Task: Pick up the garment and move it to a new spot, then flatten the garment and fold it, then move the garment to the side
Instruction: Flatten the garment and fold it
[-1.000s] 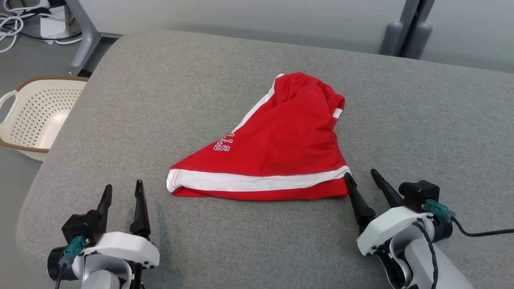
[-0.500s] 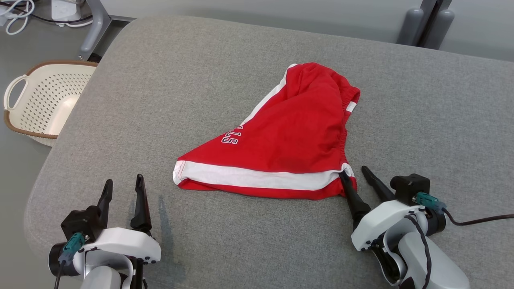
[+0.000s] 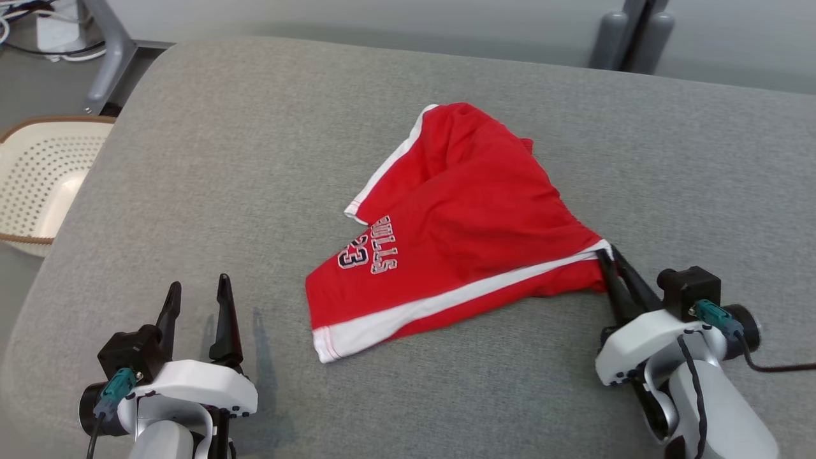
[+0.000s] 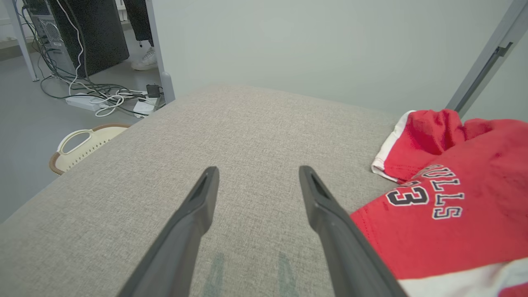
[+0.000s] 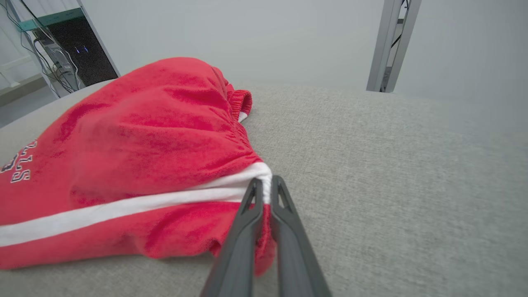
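Note:
The garment [image 3: 459, 223] is a pair of red shorts with white stripes and a printed name and number, lying rumpled in the middle of the grey padded table [image 3: 255, 159]. My right gripper [image 3: 609, 261] is shut on the garment's near right corner, where the white stripe ends [image 5: 264, 181]. That corner is pulled taut toward the gripper. My left gripper [image 3: 196, 293] stands open at the lower left, a short way left of the garment's near hem, with nothing between its fingers [image 4: 198, 214]. The garment [image 4: 445, 206] lies to its right.
A cream perforated basket [image 3: 32, 185] sits on the floor beside the table's left edge. Grey frame legs [image 3: 628, 32] stand behind the table's far edge. Cables and a dark computer case [image 4: 82, 37] lie on the floor at the far left.
My right gripper closed on the garment's near right corner and drew it right. The cloth swung round, baring the printed number. The head camera shifted. My left gripper stayed put.

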Controlling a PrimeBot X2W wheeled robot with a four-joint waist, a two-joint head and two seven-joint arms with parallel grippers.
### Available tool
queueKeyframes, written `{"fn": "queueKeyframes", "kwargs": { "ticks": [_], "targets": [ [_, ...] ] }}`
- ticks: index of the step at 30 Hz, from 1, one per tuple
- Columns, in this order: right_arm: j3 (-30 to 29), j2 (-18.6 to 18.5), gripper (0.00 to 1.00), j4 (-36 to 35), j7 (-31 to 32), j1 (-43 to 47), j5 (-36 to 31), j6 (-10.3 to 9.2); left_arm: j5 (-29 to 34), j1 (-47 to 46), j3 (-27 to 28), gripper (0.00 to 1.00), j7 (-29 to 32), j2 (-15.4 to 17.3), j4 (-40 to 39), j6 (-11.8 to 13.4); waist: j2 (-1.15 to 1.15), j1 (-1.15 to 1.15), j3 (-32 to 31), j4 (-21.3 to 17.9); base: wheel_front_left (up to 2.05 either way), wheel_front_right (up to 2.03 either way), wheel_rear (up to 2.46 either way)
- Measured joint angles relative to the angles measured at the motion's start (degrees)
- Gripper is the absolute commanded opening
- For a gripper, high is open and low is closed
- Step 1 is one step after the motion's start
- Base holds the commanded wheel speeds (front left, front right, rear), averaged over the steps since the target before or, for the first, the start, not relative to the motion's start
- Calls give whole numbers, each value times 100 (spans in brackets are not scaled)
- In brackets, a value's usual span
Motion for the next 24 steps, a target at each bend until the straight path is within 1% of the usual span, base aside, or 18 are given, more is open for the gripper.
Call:
{"fn": "queueKeyframes", "kwargs": {
  "ticks": [3, 4, 9, 12, 13, 14, 17, 18, 24],
  "targets": [
    [-336, -41, 0, -315, 0, 160, -755, 0, -11, 0, -33, 100, 0, -1, 18, -4, 0, 0, -42, -151, 0, 0, 0],
    [-336, -41, 0, -315, 0, 160, -755, 0, -11, 0, -33, 100, 0, -1, 18, -4, 0, 0, -42, -151, 0, 0, 0],
    [-896, -34, 0, -554, 0, 485, -2113, 0, -16, 3, -69, 100, 0, -1, 91, -19, 0, 0, -131, -422, 0, 0, 0],
    [-1111, -22, 0, -597, 0, 634, -2736, 0, -18, 7, -89, 100, 0, -1, 125, -24, 0, 0, -197, -556, 0, 0, 0],
    [-1171, -10, 41, -567, 0, 679, -2781, 0, -18, 7, -104, 100, 0, -1, 133, -31, 0, 0, -220, -594, 0, 0, 0],
    [-1235, 7, 100, -542, 0, 722, -2785, 0, -18, 10, -122, 100, 0, -1, 142, -32, 0, 0, -245, -626, 0, 0, 0],
    [-1154, 2, 100, -577, 0, 770, -2330, 0, -14, 20, -175, 100, -1, -5, 162, -67, 0, 0, -335, -698, 0, 0, 0],
    [-1023, 14, 100, -722, 0, 813, -2030, 0, 2, 70, -189, 100, 0, -1, 170, -74, 0, 0, -403, -752, 0, 0, 0],
    [-907, 15, 100, -1166, 0, 1162, -1403, 0, 14, 339, -226, 100, 0, -1, 215, -73, 0, 0, -642, -978, 0, 0, 0]
  ]
}}
